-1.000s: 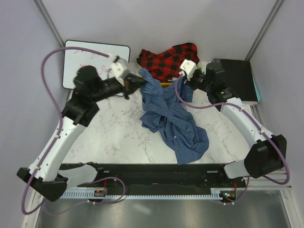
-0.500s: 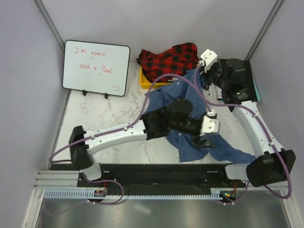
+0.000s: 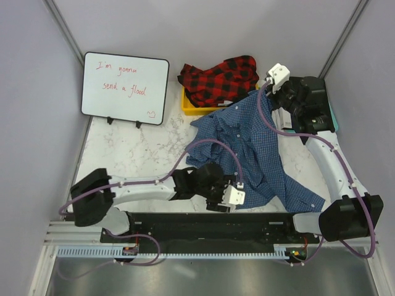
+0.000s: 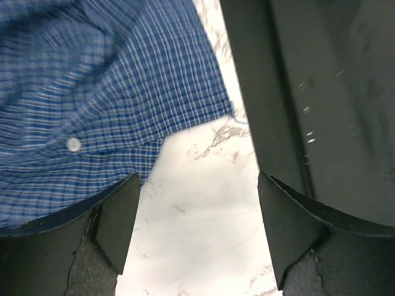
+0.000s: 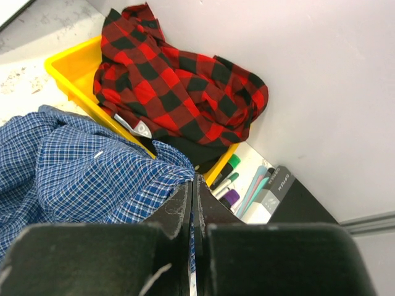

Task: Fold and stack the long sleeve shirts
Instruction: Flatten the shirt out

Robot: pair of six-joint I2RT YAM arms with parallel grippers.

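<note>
A: Pale grey walls, white marble table (image 3: 136, 160), whiteboard (image 3: 126, 87) propped at the back left. Where is the cloth?

B: The blue shirt (image 3: 253, 148) lies rumpled over the right half of the table. Its far edge is lifted by the right gripper (image 5: 192, 185), whose fingers are pinched tight together on that cloth. The red plaid shirt (image 3: 219, 77) is heaped on the yellow tray (image 3: 192, 106) at the back.

A: And the left gripper (image 4: 197, 213)?

B: Low near the front edge, jaws spread wide, only bare marble between them. The blue hem lies just beside one finger; I cannot tell if they touch.

A: Handling?

B: My judgement: light, limp cloth with no stiffness. It will sag, bunch and drag over the marble. Grip at a seam, hem corner, collar or shoulder, where the layers are thicker. A pinch on a single layer may slip, and the buttons could snag.
</note>
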